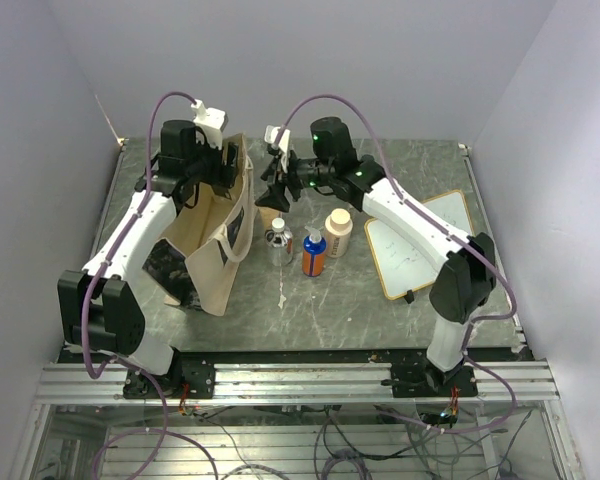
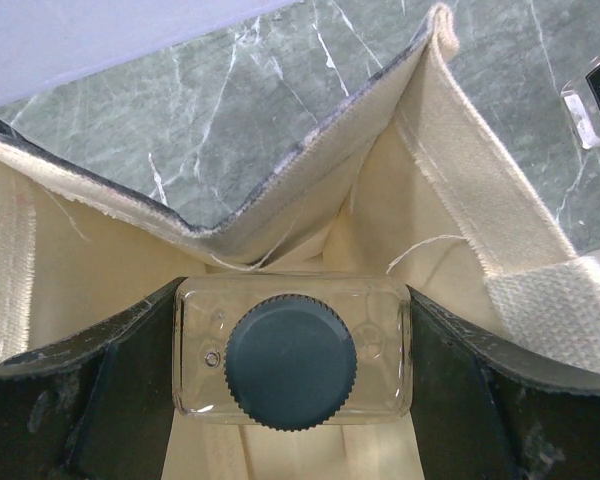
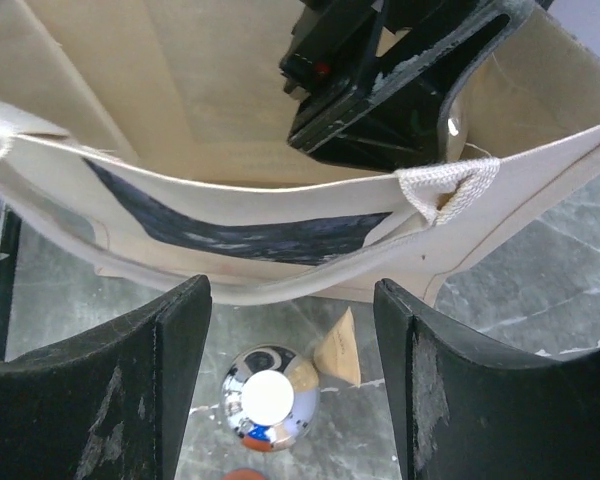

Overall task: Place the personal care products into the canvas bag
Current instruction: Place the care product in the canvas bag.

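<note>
Left gripper (image 2: 292, 335) is pinching the clear dark-capped bottle (image 2: 292, 362) by its flat sides at bottom centre, rigid but probably slick. Right gripper (image 3: 290, 375) is hanging wide open, empty.

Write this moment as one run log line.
left claw: shut on clear dark-capped bottle | place: over beige canvas bag mouth | right claw: open, empty, above silver white-capped bottle
</note>
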You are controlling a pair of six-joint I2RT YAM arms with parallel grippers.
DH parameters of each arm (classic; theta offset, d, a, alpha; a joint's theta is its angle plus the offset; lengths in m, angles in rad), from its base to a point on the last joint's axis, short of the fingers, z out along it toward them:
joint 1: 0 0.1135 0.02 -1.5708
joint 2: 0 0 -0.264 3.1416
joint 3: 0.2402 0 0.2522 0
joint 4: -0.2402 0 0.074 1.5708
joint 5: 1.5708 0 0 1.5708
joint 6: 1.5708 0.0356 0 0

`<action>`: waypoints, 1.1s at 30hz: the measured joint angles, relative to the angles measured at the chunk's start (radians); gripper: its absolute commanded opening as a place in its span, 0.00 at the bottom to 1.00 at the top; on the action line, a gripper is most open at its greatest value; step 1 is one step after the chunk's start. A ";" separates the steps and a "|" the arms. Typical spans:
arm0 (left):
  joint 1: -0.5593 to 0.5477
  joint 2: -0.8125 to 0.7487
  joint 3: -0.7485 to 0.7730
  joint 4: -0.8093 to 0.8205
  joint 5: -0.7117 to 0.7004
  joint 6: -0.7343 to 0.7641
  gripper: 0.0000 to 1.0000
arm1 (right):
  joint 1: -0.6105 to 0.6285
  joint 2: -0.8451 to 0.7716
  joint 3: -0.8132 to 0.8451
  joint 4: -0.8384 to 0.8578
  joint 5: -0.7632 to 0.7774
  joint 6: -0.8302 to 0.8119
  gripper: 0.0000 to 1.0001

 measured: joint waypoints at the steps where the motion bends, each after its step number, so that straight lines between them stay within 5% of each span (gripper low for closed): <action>1: 0.000 0.000 -0.006 0.006 0.000 0.000 0.07 | 0.000 0.019 0.010 0.005 -0.001 0.000 0.65; 17: 0.010 0.000 -0.051 0.079 0.005 0.017 0.07 | -0.015 0.254 0.149 0.074 -0.049 0.056 0.60; 28: 0.013 0.015 -0.101 0.151 0.010 0.019 0.07 | -0.016 0.293 0.174 0.103 -0.082 0.132 0.11; 33: 0.021 0.021 -0.145 0.203 0.014 0.019 0.07 | -0.019 0.290 0.165 0.117 -0.095 0.157 0.00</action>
